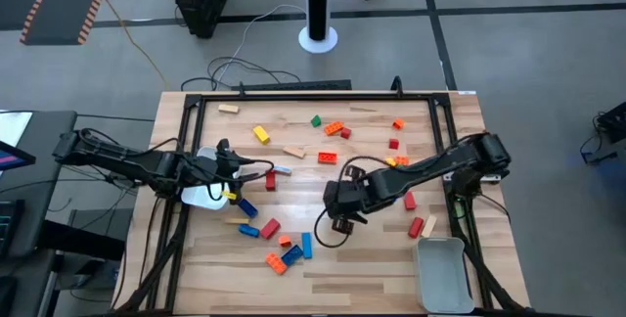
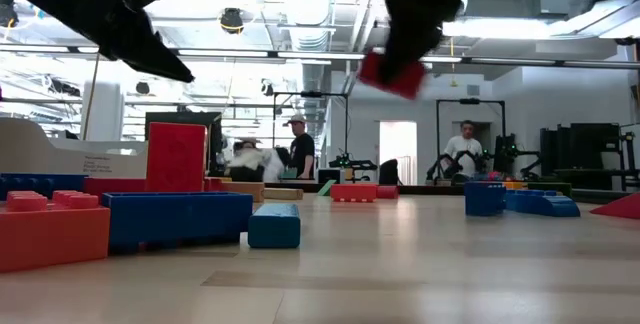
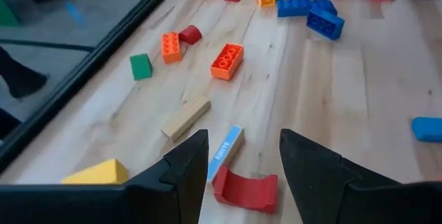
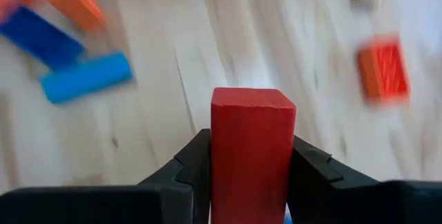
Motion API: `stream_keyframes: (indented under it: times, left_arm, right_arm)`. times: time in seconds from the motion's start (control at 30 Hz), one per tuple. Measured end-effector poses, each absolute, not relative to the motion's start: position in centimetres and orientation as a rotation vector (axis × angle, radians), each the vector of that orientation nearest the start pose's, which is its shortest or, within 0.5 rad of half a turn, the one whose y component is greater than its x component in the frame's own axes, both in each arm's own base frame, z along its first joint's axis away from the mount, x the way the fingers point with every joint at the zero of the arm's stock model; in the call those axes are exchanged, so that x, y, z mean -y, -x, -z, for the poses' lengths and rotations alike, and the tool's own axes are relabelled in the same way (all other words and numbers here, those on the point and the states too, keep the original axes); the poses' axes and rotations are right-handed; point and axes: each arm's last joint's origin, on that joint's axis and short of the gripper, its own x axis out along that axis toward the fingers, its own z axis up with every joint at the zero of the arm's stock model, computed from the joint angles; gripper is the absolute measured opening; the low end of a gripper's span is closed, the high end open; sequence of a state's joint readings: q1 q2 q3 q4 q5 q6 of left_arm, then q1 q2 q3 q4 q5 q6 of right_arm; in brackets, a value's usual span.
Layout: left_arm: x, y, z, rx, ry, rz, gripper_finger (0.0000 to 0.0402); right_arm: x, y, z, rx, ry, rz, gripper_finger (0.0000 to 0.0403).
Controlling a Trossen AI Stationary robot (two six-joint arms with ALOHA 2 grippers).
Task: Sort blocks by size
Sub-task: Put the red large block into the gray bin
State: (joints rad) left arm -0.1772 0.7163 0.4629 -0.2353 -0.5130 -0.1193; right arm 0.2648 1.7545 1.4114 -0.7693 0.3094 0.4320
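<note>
A red rectangular wooden block [image 4: 253, 151] is pinched between the right gripper's [image 1: 342, 221] fingers, lifted above the middle of the wooden worktop [image 1: 367, 258], where the other coloured blocks [image 1: 277, 244] lie scattered. A grey rectangular tray [image 1: 441, 273] at the near right corner is seen with nothing in it. The left gripper's [image 3: 242, 175] fingers are spread over a red arched block [image 3: 246, 189] beside a blue bar [image 3: 225, 152] whose white lettering cannot be read.

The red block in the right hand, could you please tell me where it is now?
The red block is clamped between the right hand's fingers, lifted off the table near its middle in the high view, with a light blue bar on the wood below.
</note>
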Motion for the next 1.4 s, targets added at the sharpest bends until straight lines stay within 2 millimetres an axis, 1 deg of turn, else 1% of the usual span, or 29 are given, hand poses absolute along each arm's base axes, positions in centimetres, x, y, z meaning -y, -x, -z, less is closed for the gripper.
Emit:
stream_keyframes:
  times: [0.03,0.1,0.23,0.33,0.4,0.5,0.6,0.77,0.87,0.93,1.0,1.17,1.4]
  left_arm:
    - [1.3,-15.5,-23.0,-0.441,-0.061,-0.360,0.0174]
    - [1.3,-15.4,-23.1,-0.442,-0.078,-0.360,0.0174]
    - [1.2,-15.0,-22.9,-0.476,-0.113,-0.355,0.0174]
    - [1.2,-14.8,-22.8,-0.494,-0.135,-0.331,0.0174]
    - [1.3,-14.9,-22.6,-0.489,-0.130,-0.316,0.0174]
    - [1.4,-15.0,-22.7,-0.469,-0.090,-0.304,0.0174]
    - [1.5,-15.2,-23.0,-0.435,-0.016,-0.292,0.0174]
    - [1.9,-16.4,-23.4,-0.357,0.075,-0.222,0.0174]
    - [2.2,-17.6,-23.4,-0.311,0.073,-0.205,0.0174]
    - [2.5,-18.5,-23.2,-0.301,0.045,-0.193,0.0174]
    - [2.7,-19.3,-22.9,-0.286,0.020,-0.180,0.0174]
    - [3.3,-20.5,-21.9,-0.310,-0.002,-0.148,0.0174]
    - [4.2,-21.8,-21.5,-0.259,-0.027,-0.112,0.0174]
  right_arm:
    - [-8.4,-35.4,-25.5,-0.978,-0.064,0.248,0.0154]
    - [-7.5,-36.1,-25.6,-0.894,-0.048,0.227,0.0154]
    - [-5.2,-37.4,-24.5,-0.774,-0.036,0.224,0.0154]
    - [-3.7,-38.2,-24.0,-0.640,-0.066,0.172,0.0154]
    - [-3.0,-38.6,-23.8,-0.553,-0.060,0.142,0.0154]
    - [-2.7,-38.9,-24.1,-0.423,-0.025,0.125,0.0154]
    - [-2.8,-39.1,-24.6,-0.276,-0.003,0.106,0.0154]
    - [-3.5,-39.9,-25.3,-0.097,0.036,0.052,0.0154]
    - [-3.7,-40.7,-24.8,-0.035,0.065,0.026,0.0154]
    - [-3.7,-41.2,-24.6,-0.024,0.083,0.025,0.0154]
    - [-3.6,-41.7,-24.7,-0.007,0.101,0.028,0.0154]
    - [-3.3,-42.0,-24.6,-0.010,0.107,0.035,0.0154]
    - [-3.5,-42.0,-24.7,-0.003,0.106,0.031,0.0157]
